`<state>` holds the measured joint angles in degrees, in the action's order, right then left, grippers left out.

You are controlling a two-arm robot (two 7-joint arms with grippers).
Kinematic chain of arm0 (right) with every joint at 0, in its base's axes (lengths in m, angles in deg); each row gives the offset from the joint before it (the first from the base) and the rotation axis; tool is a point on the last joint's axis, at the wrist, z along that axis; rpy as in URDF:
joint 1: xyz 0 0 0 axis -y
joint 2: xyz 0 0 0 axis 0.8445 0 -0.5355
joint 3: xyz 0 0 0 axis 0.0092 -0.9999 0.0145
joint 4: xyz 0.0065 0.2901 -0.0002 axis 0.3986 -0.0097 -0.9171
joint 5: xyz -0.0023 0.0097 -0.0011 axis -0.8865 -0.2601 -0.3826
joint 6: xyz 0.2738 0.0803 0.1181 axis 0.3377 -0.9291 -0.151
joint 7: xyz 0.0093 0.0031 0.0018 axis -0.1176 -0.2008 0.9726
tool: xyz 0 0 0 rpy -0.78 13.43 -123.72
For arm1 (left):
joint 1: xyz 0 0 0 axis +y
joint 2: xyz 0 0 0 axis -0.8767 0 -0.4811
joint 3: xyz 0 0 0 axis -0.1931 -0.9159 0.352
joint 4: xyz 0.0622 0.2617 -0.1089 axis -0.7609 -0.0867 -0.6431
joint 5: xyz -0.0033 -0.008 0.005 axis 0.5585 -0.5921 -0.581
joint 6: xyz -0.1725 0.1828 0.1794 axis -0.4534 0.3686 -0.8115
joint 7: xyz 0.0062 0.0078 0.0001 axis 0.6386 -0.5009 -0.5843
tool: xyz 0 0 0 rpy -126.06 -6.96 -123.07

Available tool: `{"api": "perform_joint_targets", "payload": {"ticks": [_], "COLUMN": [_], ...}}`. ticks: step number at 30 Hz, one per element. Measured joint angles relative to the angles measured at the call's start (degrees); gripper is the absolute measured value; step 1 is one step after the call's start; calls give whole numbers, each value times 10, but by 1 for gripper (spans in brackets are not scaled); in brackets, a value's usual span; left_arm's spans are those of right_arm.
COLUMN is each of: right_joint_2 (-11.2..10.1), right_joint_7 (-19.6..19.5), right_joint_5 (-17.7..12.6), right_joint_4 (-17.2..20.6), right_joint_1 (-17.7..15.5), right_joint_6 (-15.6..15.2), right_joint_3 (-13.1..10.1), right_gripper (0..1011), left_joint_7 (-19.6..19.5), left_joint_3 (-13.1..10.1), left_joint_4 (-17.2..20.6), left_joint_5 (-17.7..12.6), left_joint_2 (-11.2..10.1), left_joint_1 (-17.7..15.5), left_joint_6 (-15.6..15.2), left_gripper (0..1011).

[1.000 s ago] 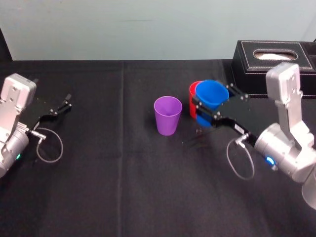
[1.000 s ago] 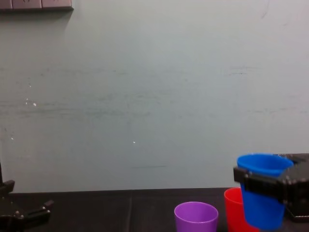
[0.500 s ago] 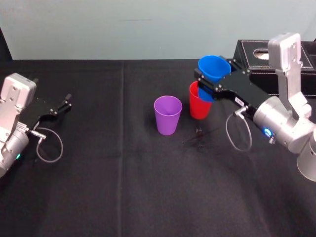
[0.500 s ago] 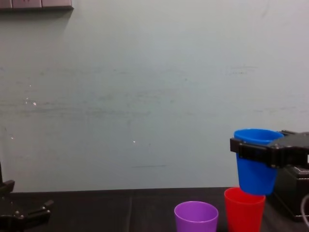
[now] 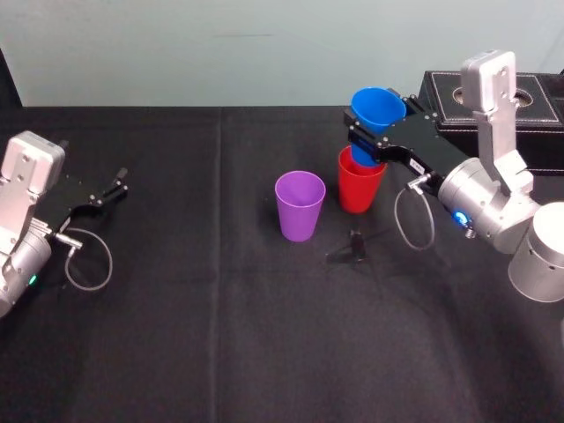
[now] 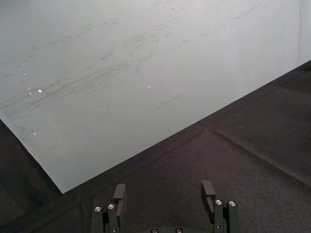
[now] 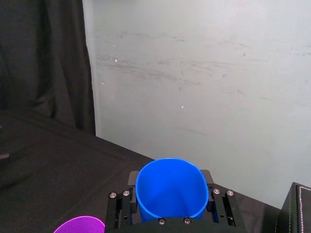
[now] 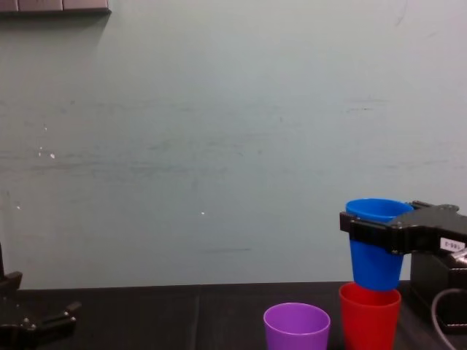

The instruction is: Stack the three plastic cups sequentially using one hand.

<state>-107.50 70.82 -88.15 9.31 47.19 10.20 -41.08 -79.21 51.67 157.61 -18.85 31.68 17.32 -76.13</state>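
Note:
My right gripper (image 5: 374,144) is shut on the blue cup (image 5: 375,110), one black finger on each side of its rim (image 7: 171,187). The cup hangs upright straight above the red cup (image 5: 359,186), its base at the red cup's mouth (image 8: 369,305); whether it has entered I cannot tell. The purple cup (image 5: 300,204) stands upright on the black cloth just left of the red one (image 8: 296,325), apart from it. My left gripper (image 6: 165,194) rests open and empty at the table's far left (image 5: 113,189).
A black stitched tissue box (image 5: 493,101) stands at the back right, behind my right arm. A small dark shadow (image 5: 351,248) lies on the cloth in front of the red cup. A pale wall closes off the back of the table.
My right gripper has carried the blue cup up and toward the back left, from beside the red cup to directly over its mouth. The left arm has stayed still.

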Motion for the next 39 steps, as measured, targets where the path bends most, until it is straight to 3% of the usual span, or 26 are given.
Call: {"api": "perform_joint_targets", "payload": {"ticks": [12, 39], "right_joint_2": [14, 26], "right_joint_7": [2, 19], "right_joint_5": [8, 14], "right_joint_4": [-47, -119], "right_joint_1": [27, 48], "right_joint_6": [11, 43], "right_joint_3": [7, 16], "right_gripper": [760, 760], "left_joint_7": [0, 0], "left_joint_3": [0, 0], "left_joint_4": [0, 0], "left_joint_5": [0, 0], "left_joint_2": [0, 0], "left_joint_1": [0, 0], "left_joint_6": [0, 0], "left_gripper": [1005, 1004]}}
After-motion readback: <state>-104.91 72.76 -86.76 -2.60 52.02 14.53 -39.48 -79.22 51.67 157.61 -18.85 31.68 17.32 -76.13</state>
